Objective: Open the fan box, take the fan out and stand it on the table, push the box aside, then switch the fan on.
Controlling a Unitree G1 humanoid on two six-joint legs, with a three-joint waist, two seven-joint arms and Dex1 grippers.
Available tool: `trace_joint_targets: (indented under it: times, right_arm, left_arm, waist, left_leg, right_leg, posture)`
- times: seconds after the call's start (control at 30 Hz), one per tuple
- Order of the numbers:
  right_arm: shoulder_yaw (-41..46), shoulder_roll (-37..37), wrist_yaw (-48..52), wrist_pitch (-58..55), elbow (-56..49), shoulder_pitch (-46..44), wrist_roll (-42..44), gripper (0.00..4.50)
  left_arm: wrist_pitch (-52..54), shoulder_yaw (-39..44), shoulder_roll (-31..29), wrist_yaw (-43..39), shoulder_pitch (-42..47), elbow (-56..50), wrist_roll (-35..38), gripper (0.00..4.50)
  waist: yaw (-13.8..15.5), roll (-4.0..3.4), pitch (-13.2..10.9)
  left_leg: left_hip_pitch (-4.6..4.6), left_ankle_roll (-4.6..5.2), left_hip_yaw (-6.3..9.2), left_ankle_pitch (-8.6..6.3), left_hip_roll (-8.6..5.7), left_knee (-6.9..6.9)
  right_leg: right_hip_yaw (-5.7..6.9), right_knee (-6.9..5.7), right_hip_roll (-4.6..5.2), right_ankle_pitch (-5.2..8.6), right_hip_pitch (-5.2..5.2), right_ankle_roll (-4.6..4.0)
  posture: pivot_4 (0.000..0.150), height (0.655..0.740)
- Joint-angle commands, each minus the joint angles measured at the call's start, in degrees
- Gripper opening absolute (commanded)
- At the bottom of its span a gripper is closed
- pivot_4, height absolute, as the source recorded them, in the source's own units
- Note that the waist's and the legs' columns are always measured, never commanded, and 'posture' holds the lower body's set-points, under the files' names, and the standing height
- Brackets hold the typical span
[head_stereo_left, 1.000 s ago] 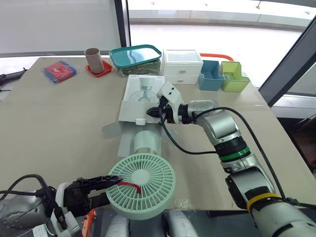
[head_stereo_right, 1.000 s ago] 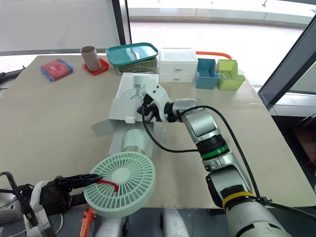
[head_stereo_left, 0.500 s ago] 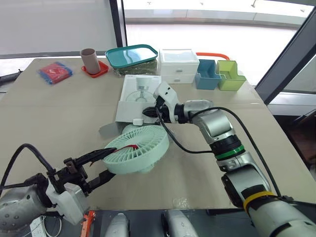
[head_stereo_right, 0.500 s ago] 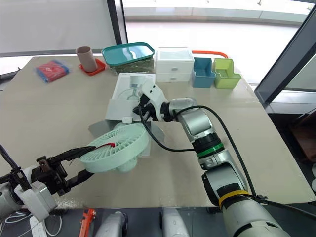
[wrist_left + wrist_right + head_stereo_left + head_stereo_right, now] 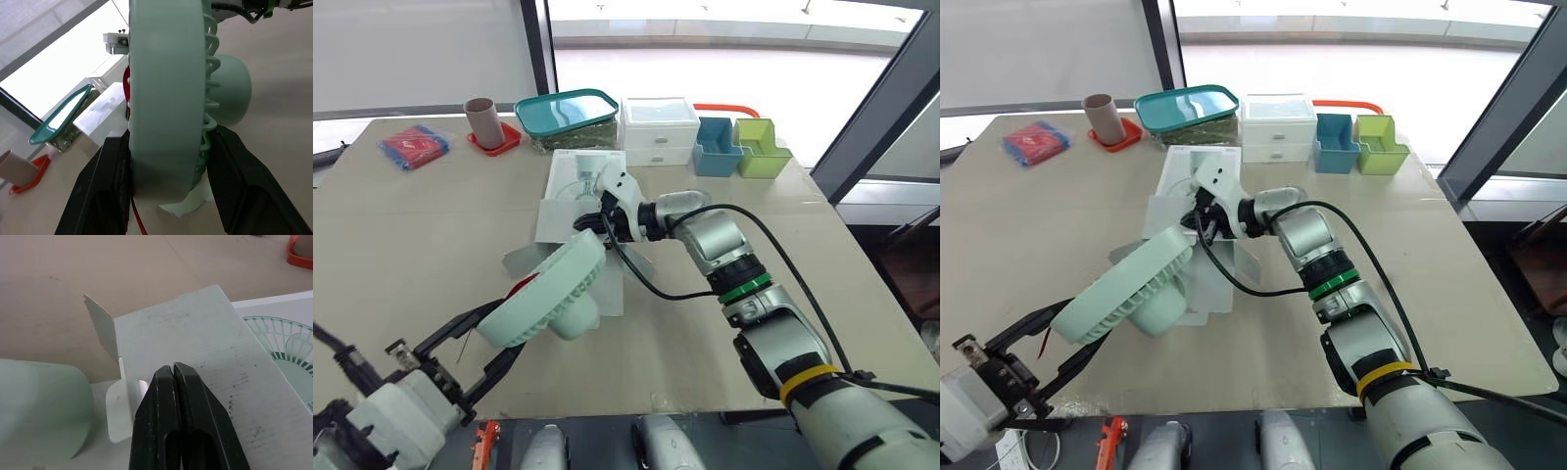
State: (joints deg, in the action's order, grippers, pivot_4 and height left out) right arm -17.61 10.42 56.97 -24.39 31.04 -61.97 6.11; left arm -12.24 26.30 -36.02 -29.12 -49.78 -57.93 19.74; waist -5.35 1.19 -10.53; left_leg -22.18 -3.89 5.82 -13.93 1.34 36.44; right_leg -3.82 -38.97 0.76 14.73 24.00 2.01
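My left gripper [image 5: 168, 143] pinches mint-green fan [image 5: 548, 294] by its rim, fan tilted | right gripper [image 5: 173, 369] pressed together, tips at fan box [image 5: 578, 191] flap, arm outstretched.

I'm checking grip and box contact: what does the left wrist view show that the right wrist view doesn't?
Left wrist view: the left gripper, jaws clamped on the rim of the fan, with the teal-lidded container and cup behind. Right wrist view: the right gripper, jaws shut, over the fan box flap beside its printed fan picture. Both: the fan and the tan table.
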Motion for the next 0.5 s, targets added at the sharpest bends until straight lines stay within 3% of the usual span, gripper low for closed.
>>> trace_joint_targets:
  times: [0.03, 0.23, 0.5]
  right_arm:
    - [0.1, -1.5, 1.4, 2.8, 1.6, -2.5, -0.2, 0.00]
    - [0.3, -3.1, 2.6, 5.2, 5.2, -3.9, -1.0, 0.00]
    - [1.0, -3.4, 3.0, 6.0, 5.6, -3.9, -1.5, 0.00]
  left_arm:
    - [-0.4, 3.3, 4.8, -0.1, -3.1, -1.5, 2.8, 1.69]
    - [-0.1, 3.8, 10.8, -2.7, -8.1, -0.3, 6.3, 1.69]
    - [3.2, 12.7, 11.2, -0.9, -3.7, 4.7, 18.1, 1.69]
  waist:
    - [0.0, 0.00, 0.0]
    - [-0.3, 0.04, 0.0]
    - [-0.4, 0.06, 0.0]
  left_leg:
    - [0.00, 0.00, 0.00, 0.00, 0.02, 0.00]
    - [0.09, 0.01, -0.20, -0.01, 0.27, 0.01]
    - [0.10, 0.03, -0.24, -0.02, 0.41, 0.01]
  right_leg:
    - [-0.03, 0.00, -0.03, 0.00, 0.00, 0.00]
    - [-0.30, 0.01, -0.34, 0.00, 0.02, -0.06]
    - [-0.35, -0.01, -0.53, 0.04, 0.09, -0.11]
  posture:
    - [0.150, 0.7400]
    - [0.150, 0.7400]
    - [0.150, 0.7400]
